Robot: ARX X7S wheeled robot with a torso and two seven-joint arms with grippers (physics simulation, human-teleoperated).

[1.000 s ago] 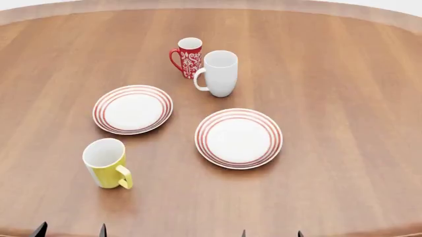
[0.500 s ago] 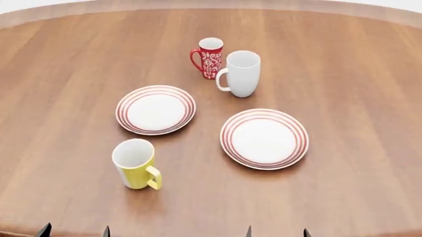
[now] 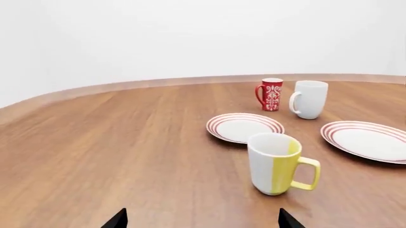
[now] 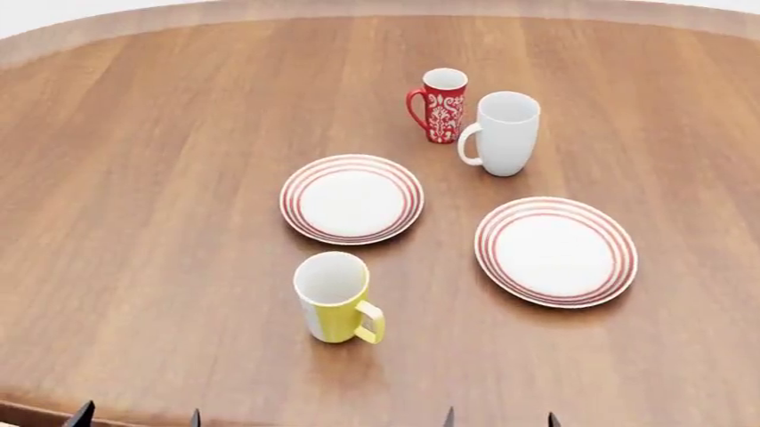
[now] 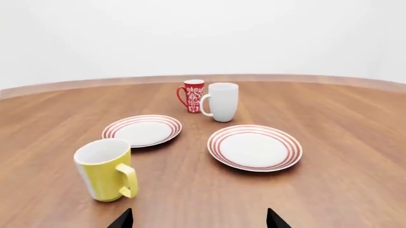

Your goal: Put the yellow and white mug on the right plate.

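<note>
The yellow and white mug (image 4: 334, 296) stands upright on the wooden table, handle toward the front right. It also shows in the left wrist view (image 3: 276, 163) and the right wrist view (image 5: 106, 169). The right plate (image 4: 556, 251) lies empty to the mug's right; it also shows in the right wrist view (image 5: 254, 147) and the left wrist view (image 3: 368, 140). My left gripper (image 4: 137, 416) and right gripper (image 4: 499, 417) show only as dark fingertips at the near table edge. Both are open and empty, short of the mug.
A second red-ringed plate (image 4: 351, 198) lies behind the yellow mug. A slim red patterned mug (image 4: 440, 105) and a taller white mug (image 4: 503, 133) stand together at the back. The round table's near edge (image 4: 36, 405) shows at the lower left.
The head view has shifted left, so all objects appear further right in it. Nothing on the table has moved. Both grippers stay open at the near edge.
</note>
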